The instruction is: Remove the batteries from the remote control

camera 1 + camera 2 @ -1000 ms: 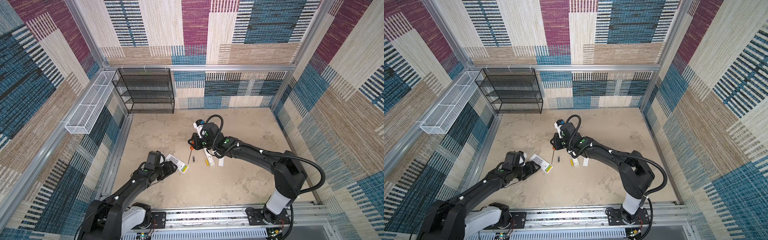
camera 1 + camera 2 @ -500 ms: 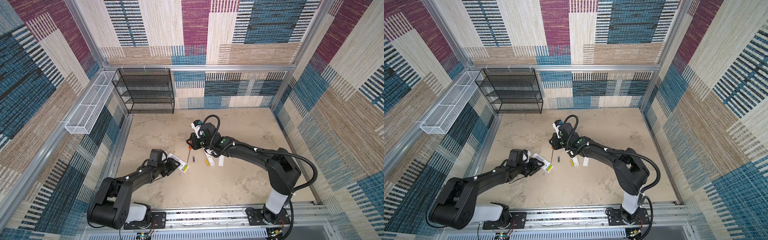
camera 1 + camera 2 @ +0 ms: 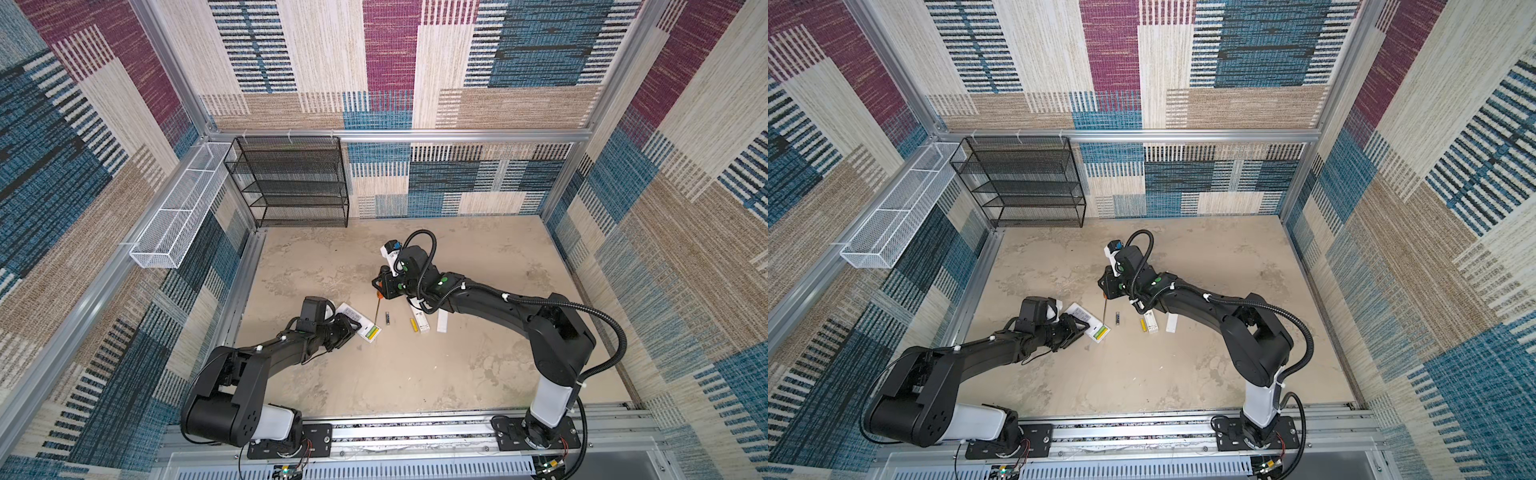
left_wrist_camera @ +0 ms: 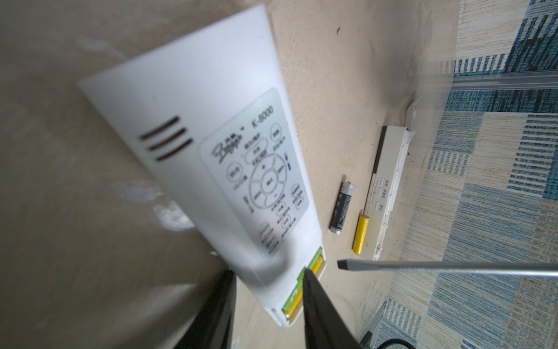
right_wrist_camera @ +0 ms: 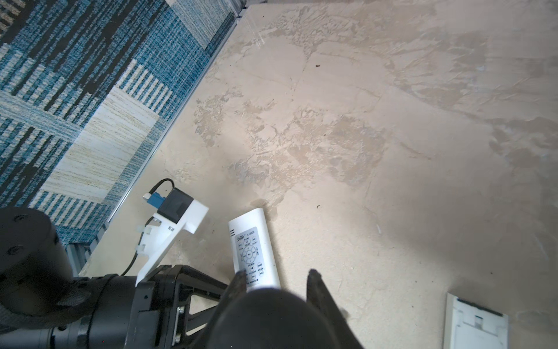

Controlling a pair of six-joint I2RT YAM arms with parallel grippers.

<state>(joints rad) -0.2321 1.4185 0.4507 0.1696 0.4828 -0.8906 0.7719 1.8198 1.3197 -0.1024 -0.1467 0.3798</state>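
The white remote control lies left of centre on the floor with its button face up. Its open end shows two yellow-green batteries. My left gripper is shut across that end, one finger against the battery bay. A dark battery and a yellow battery lie loose on the floor beside it, seen in a top view as the dark one and the yellow one. My right gripper is shut on the screwdriver's handle. The screwdriver's flat tip hangs just short of the battery bay.
A second white remote and a white cover lie under the right arm. A black mesh shelf stands at the back left. A white wire basket hangs on the left wall.
My left gripper's jaws have narrowed onto the remote's end and the left arm has folded lower. The right gripper with the screwdriver has shifted only slightly.
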